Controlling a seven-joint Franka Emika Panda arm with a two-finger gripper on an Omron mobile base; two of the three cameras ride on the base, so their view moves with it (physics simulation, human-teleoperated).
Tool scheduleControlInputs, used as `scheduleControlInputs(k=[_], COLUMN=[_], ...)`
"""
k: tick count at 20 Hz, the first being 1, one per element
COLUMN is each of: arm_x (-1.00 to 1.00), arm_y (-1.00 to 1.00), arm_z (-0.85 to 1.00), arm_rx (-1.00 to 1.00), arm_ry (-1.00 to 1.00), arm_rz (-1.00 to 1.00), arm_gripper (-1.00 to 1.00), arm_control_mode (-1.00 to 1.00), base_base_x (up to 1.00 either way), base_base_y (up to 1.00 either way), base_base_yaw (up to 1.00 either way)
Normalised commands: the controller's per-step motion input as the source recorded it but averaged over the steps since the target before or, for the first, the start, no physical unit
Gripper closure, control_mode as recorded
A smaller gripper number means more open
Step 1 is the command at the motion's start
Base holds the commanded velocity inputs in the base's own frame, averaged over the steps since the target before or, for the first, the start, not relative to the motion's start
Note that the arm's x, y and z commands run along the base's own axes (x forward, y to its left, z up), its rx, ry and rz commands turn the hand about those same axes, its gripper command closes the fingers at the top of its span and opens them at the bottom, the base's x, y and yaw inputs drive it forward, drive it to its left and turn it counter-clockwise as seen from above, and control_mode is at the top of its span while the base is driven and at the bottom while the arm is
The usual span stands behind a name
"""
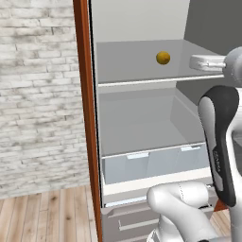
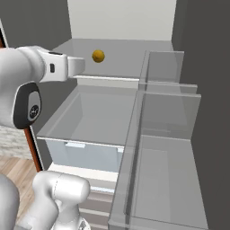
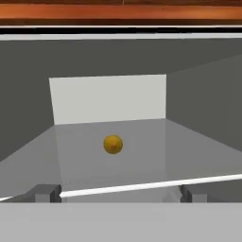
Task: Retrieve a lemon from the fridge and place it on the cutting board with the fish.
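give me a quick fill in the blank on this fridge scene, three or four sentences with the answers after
1. The lemon sits on a shelf inside the ____.
2. The fridge door is ____, so the shelves show.
3. The gripper is ____, with its fingertips spread wide apart.
4. In the hand view, the lemon lies ____ the shelf's white front edge, not yet between the fingertips.

Missing words: fridge; open; open; beyond

The fridge (image 1: 142, 123) is seen standing open, its pale grey shelved interior exposed. The lemon (image 1: 163, 57), small, round and golden-yellow, is found alone on the upper shelf, set toward the back, well apart from the walls.
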Motion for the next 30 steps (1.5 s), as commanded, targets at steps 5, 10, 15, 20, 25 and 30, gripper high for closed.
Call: scheduleControlInputs(k=[5, 10, 15, 20, 25, 30], arm_x=[0.61, 0.51, 0.31, 0.26, 0.48, 0.61], arm_y=[0.09, 0.0, 0.0, 0.0, 0.0, 0.0], arm_z=[-0.07, -0.07, -0.12, -0.11, -0.01, -0.03], arm_rx=[0.0, 0.0, 0.0, 0.0, 0.0, 0.0], arm_ry=[0.16, 0.15, 0.03, 0.0, 0.08, 0.12], arm_rz=[0.0, 0.0, 0.0, 0.0, 0.0, 0.0], arm_gripper=[-1.0, -1.0, -1.0, -1.0, -1.0, -1.0], arm_control_mode=[-1.0, -1.0, -1.0, -1.0, -1.0, -1.0], base_base_x=[0.0, 0.0, 0.0, 0.0, 0.0, 0.0], base_base_y=[0.0, 0.0, 0.0, 0.0, 0.0, 0.0], base_base_yaw=[0.0, 0.0, 0.0, 0.0, 0.0, 0.0])
